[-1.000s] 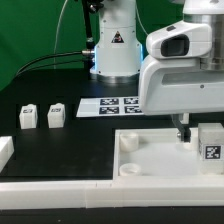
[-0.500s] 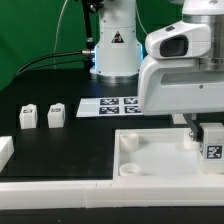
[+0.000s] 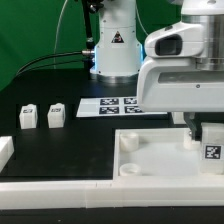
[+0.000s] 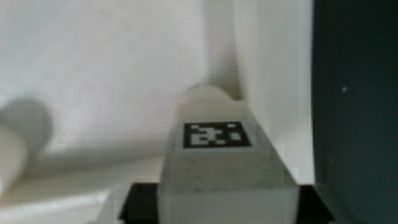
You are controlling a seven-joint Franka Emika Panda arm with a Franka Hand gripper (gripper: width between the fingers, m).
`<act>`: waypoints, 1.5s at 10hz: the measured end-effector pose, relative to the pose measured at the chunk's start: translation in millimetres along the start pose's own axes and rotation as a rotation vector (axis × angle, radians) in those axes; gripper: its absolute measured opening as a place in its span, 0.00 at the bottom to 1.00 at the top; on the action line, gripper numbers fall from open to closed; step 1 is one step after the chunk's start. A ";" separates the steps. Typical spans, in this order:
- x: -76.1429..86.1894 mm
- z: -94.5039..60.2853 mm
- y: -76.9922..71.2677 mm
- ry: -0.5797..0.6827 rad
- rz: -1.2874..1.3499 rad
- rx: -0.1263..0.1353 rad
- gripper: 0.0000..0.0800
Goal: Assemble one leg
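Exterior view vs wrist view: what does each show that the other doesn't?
Exterior only: two loose white blocks on the black table, the marker board, the arm's base, and the whole near edge of the white tray.
Wrist only: the leg's tapered end against the tray's surface.
Both: the leg with its marker, held in the end effector.

Wide table-level view; close wrist view

This is a robotics lab set up for recording trials. A green backdrop (image 3: 35,35) hangs at the far side behind a black desk (image 3: 60,140), and the robot's base (image 3: 114,50) stands there with cables (image 3: 55,55) trailing off. A marker board (image 3: 110,105) printed with square tags lies flat on the desk.
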State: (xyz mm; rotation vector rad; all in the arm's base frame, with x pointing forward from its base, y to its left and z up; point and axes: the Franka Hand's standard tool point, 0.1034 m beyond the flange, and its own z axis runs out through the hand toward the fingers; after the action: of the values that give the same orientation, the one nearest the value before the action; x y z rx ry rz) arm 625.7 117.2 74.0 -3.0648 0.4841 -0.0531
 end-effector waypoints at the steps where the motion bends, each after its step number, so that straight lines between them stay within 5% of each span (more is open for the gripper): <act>1: 0.3 0.2 0.7 0.007 0.133 0.005 0.36; 11: 0.4 0.3 3.0 -0.024 1.168 0.032 0.36; 12: -0.1 0.9 2.6 -0.025 1.151 0.032 0.49; 13: -0.3 1.1 2.3 -0.025 1.149 0.032 0.49; 14: -0.4 1.2 2.3 -0.025 1.141 0.031 0.71; 15: -0.5 1.3 2.2 -0.024 1.104 0.032 0.71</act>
State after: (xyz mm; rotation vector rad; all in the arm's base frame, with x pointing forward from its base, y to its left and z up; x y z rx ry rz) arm 624.5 115.3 72.6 -2.3216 1.9897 0.0138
